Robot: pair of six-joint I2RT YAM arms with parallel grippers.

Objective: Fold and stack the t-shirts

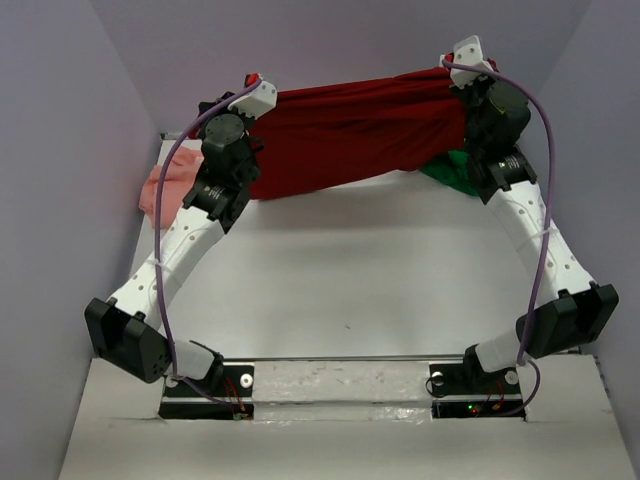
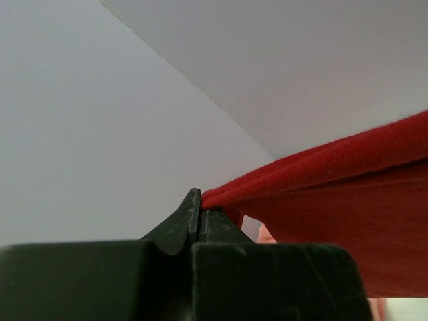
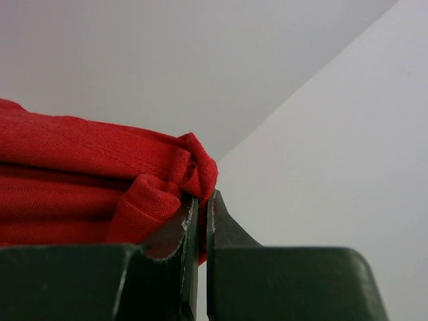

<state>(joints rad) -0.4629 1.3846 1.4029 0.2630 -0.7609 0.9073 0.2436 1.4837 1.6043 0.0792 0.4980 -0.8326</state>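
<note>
Dark red t-shirt point(image 1: 360, 135) hangs taut between raised arms, long axis gripper to gripper: left gripper point(image 2: 198, 204) clamps one end, right gripper point(image 3: 202, 200) the other, neither nearer.

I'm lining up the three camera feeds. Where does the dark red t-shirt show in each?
Top external: dark red t-shirt stretched across the upper middle.
Left wrist: t-shirt in the right half, running from the shut jaws at bottom centre.
Right wrist: t-shirt in the left half, bunched at the shut jaws.
Shared landmark: the pale wall behind it.
</note>
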